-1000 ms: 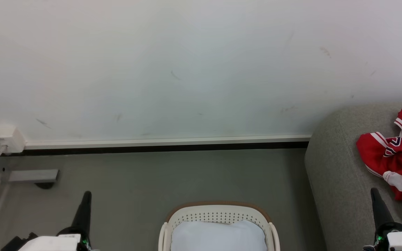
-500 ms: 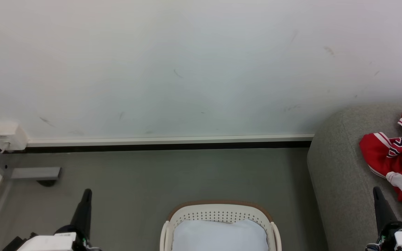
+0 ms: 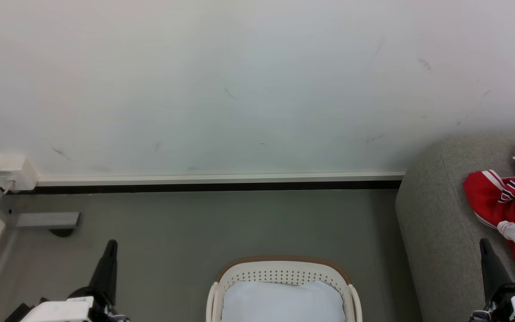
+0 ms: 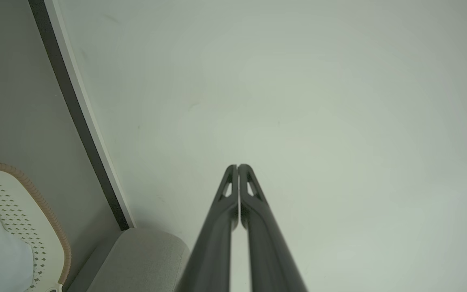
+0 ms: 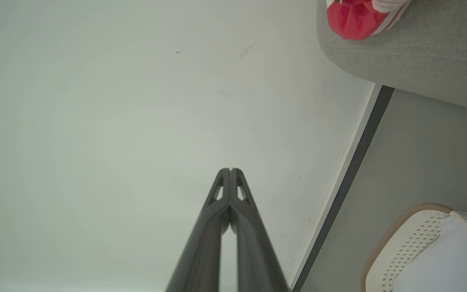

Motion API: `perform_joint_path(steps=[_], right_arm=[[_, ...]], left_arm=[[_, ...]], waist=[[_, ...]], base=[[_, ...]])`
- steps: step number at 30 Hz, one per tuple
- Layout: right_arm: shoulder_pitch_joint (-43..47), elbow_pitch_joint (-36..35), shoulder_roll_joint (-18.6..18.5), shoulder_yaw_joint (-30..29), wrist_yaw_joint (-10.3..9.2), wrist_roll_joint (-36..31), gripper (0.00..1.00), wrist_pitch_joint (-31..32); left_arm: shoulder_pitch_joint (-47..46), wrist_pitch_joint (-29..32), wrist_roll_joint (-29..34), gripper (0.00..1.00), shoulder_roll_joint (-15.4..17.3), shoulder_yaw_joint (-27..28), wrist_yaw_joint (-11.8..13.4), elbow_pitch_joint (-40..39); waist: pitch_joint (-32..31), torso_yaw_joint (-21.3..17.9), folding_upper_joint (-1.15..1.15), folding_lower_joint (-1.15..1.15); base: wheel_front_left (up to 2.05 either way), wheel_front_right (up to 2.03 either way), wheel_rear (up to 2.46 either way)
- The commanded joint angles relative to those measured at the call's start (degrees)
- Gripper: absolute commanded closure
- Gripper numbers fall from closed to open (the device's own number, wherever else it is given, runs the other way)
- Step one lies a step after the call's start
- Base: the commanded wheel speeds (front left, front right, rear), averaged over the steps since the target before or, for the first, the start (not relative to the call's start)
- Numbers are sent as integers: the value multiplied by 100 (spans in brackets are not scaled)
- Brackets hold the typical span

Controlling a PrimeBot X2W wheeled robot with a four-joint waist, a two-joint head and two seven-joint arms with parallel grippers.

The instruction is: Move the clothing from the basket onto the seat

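Count: two claws, one basket, one pad, one seat, one heap of clothing.

Left claw (image 3: 111, 244): fingers pressed together from tip down, a thin slit lower, as its wrist view shows. It grips nothing. Right claw (image 3: 484, 242): fingers likewise pressed together at the tips, gripping nothing.

The basket (image 3: 284, 264) stands on the floor (image 3: 239, 223) between the two claws, well apart from each and roughly midway. Its brown rim curves toward the wall. A pale blue-white pad (image 3: 282, 302) lies inside it, touching the perforated far wall.

The clothing (image 3: 505, 203) lies on the seat (image 3: 436, 223), ahead of the right claw's tip and slightly to its right, near it and apart from it. It is a crumpled red heap with white stripes and part of a dark number. The frame edge cuts it, so the number of garments cannot be told.

Edges: the seat's rounded end lies to the left of the right claw, between that claw and the basket, with a strip of bare floor separating seat and basket. Ahead of both claws a white skirting (image 3: 217, 180) over a dark line marks the foot of the wall (image 3: 239, 89).

Open room: bare floor runs ahead of the left claw up to the skirting. Farther to its left stand one white wall box (image 3: 9, 172) and one grey bracket (image 3: 45, 220).
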Motion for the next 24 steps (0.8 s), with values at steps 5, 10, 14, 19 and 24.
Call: perform_joint_path(steps=[5,10,14,19,24], right_arm=[[-70,-24,-1,-22,-11,6,100,19],[-69,-24,-1,-22,-10,7,100,18],[-69,-24,-2,-21,-10,7,100,18],[-69,-24,-2,-20,-10,8,100,18],[-69,-24,-2,-21,-10,8,100,17]], left_arm=[[-50,23,-78,100,35,11,-20,-20],[-50,23,-78,100,35,10,-20,-20],[-49,23,-79,100,35,10,-20,-20],[-49,22,-79,100,35,10,-20,-20],[-48,22,-79,100,35,9,-20,-20]], waist=[[0,-1,0,0],[0,-1,0,0],[0,-1,0,0],[0,-1,0,0],[0,-1,0,0]], base=[[0,0,0],[0,0,0],[0,0,0],[0,0,0],[0,0,0]])
